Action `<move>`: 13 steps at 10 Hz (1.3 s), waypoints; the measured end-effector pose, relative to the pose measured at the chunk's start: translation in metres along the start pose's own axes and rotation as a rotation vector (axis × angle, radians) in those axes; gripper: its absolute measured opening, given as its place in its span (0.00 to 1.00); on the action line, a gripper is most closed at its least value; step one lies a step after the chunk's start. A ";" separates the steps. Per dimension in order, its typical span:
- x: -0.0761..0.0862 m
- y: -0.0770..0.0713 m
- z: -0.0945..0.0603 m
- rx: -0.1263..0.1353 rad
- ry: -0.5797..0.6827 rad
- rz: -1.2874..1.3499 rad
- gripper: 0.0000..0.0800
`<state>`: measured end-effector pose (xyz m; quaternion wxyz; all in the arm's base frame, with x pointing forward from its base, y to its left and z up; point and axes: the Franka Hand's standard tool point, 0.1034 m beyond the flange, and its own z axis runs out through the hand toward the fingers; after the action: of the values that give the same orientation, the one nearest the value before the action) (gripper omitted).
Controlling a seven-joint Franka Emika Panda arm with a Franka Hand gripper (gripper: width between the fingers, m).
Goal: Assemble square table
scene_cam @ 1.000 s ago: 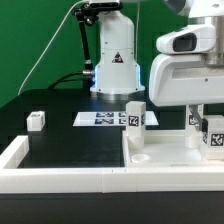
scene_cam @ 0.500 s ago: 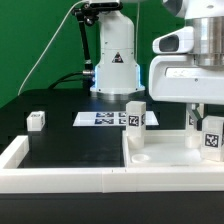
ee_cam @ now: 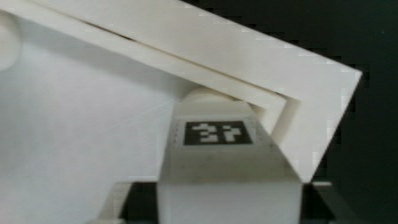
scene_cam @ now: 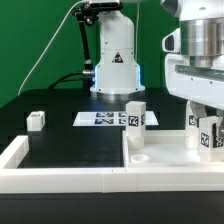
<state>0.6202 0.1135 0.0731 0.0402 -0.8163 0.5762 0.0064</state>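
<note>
The gripper (scene_cam: pixel 207 126) is clamped on a white tagged leg (scene_cam: pixel 210 140), held upright at a corner of the rimmed white square table top (scene_cam: pixel 165 152).

Readable words or numbers: none in either view.
Robot base (scene_cam: pixel 116 75): black triangular sign (scene_cam: pixel 117 59) on its white front; the symbol inside is too small to make out.
Marker board (scene_cam: pixel 98 119): black-and-white square code patterns, no lettering.
Standing leg (scene_cam: pixel 135 115): one code pattern facing the exterior camera.
Held leg (scene_cam: pixel 209 137): two code patterns; in the wrist view its tag (ee_cam: pixel 221 133) shows blocky white marks on black, not legible digits.
</note>
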 end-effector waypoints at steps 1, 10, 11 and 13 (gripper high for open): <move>-0.002 0.000 0.000 0.002 -0.005 0.049 0.36; -0.004 -0.002 -0.001 0.004 -0.006 -0.522 0.81; -0.003 -0.002 -0.001 0.002 -0.006 -0.622 0.81; -0.003 -0.002 -0.001 0.002 -0.005 -0.828 0.81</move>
<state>0.6210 0.1171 0.0745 0.0416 -0.9790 0.1993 -0.0092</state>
